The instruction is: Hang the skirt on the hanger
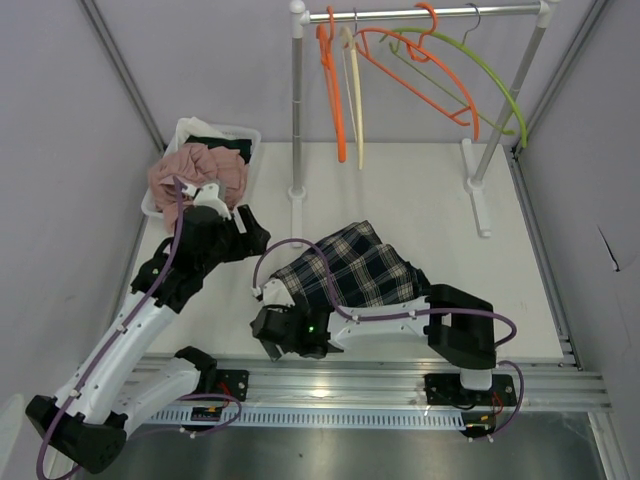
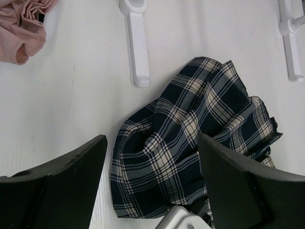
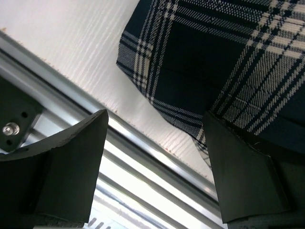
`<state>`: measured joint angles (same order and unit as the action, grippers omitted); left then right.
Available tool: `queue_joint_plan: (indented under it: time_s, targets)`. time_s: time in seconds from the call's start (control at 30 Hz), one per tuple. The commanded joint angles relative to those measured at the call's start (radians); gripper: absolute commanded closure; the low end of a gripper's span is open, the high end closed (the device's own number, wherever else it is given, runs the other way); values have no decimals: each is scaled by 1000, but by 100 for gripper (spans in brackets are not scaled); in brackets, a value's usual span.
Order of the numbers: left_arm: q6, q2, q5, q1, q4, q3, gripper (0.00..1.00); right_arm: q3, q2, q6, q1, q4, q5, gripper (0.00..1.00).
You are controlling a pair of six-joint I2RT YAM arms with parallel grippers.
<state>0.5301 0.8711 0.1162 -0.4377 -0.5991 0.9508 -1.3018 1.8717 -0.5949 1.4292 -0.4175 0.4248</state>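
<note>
While the skirt (image 1: 345, 270) lies crumpled, the left gripper (image 2: 152, 139) gapes empty. The right gripper (image 3: 155, 113), also spread empty, hovers at its near edge.

Crumpled plaid skirt (image 2: 200, 129) lies on the table (image 2: 71, 95) beyond the left gripper (image 2: 151, 143), jaws wide apart

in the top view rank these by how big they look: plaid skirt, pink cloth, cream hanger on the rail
1. plaid skirt, spread out, clearly the largest
2. pink cloth, bunched into a smaller heap
3. cream hanger, seen edge-on as a thin strip, so its real size may be greater
</note>
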Motion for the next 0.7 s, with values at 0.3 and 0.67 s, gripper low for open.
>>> queue_joint_plan:
  time_s: [0.3,0.67]
  targets:
    - [-55,-4,-75,11,61,-53,18,78,49,3,-91,92,9,60]
    - [-58,2,-200,11,127,-125,29,84,-396,67,-234,-75,-33,100]
